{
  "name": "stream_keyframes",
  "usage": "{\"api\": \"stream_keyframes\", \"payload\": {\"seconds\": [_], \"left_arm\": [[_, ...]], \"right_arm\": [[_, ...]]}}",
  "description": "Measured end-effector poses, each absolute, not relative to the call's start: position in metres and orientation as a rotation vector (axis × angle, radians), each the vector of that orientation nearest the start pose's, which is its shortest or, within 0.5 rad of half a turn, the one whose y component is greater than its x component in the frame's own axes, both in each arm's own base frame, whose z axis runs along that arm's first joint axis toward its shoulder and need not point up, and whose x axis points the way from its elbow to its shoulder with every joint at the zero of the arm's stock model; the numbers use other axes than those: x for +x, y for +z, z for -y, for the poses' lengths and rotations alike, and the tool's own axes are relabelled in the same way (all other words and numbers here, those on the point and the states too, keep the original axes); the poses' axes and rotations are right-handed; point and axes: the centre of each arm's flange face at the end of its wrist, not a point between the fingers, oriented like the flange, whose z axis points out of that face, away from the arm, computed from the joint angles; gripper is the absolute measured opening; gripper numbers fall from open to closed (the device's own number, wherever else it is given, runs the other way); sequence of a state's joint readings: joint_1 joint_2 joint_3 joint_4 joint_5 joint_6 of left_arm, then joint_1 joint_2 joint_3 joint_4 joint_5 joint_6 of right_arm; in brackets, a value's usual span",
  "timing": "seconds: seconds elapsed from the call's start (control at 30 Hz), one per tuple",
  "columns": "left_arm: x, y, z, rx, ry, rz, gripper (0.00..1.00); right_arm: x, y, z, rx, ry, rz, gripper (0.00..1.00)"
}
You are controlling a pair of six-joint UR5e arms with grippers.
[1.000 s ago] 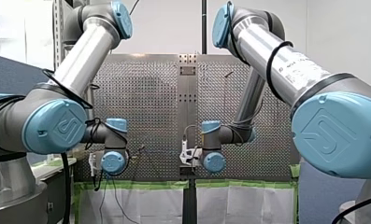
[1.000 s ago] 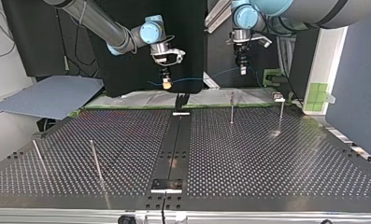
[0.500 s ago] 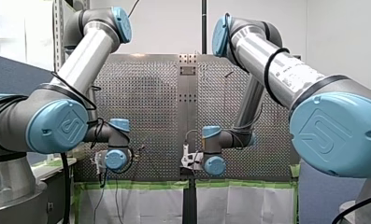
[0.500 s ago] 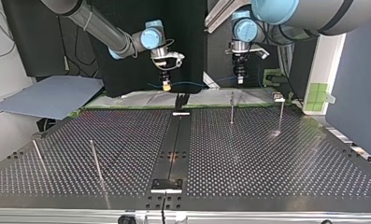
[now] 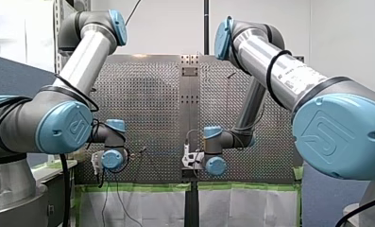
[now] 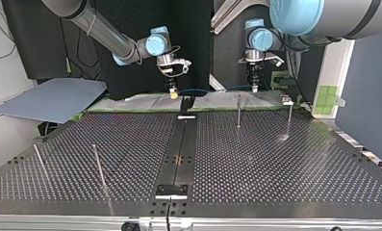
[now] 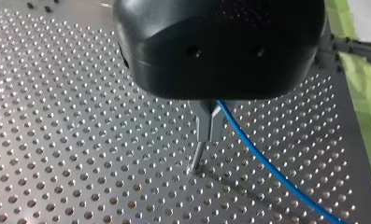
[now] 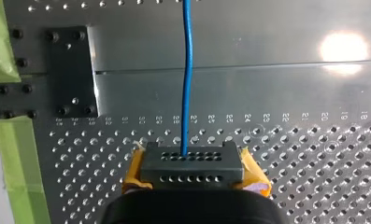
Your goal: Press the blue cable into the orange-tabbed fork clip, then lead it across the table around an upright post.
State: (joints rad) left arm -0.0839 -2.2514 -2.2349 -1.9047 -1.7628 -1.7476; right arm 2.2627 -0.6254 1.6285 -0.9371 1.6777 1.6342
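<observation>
over your perforated table (image 6: 275, 159) both left gripper (image 6: 254, 88) and right gripper (image 6: 173, 95) clench the blue cable (image 8: 188, 70); pressing looks unstarted, so lower it into the twelve-o'clock fork clip (image 6: 186, 102)

Light from above burned a hard white glare spot (image 8: 344, 48) into the table (image 8: 267, 98) in the right wrist view. In the top view a softer sheen (image 6: 282, 137) lay on the metal before a dark backdrop (image 6: 131, 77). Under my left gripper (image 7: 210, 135), a post (image 7: 198, 159) cast a thin shadow (image 7: 241, 183); the gripper's body loomed dark and out of focus.
</observation>
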Motion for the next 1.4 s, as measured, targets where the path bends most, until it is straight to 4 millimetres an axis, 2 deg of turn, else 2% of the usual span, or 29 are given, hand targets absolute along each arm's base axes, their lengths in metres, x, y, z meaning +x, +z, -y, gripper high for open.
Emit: {"api": "stream_keyframes", "payload": {"seconds": [0.23, 0.63, 1.0, 1.4], "left_arm": [[0.443, -0.015, 0.144, -0.247, -0.020, -1.680, 0.00], [0.465, -0.017, 0.142, -0.244, -0.049, -1.672, 0.00], [0.474, -0.016, 0.142, -0.232, -0.063, -1.684, 0.00], [0.487, -0.014, 0.141, -0.228, -0.068, -1.699, 0.00]], "right_arm": [[0.513, -0.024, 0.423, 1.675, 1.646, 0.955, 0.00], [0.519, -0.065, 0.434, 1.753, 1.583, 0.993, 0.00], [0.522, -0.063, 0.445, 1.742, 1.584, 0.990, 0.00], [0.511, -0.064, 0.458, 1.726, 1.567, 1.006, 0.00]]}}
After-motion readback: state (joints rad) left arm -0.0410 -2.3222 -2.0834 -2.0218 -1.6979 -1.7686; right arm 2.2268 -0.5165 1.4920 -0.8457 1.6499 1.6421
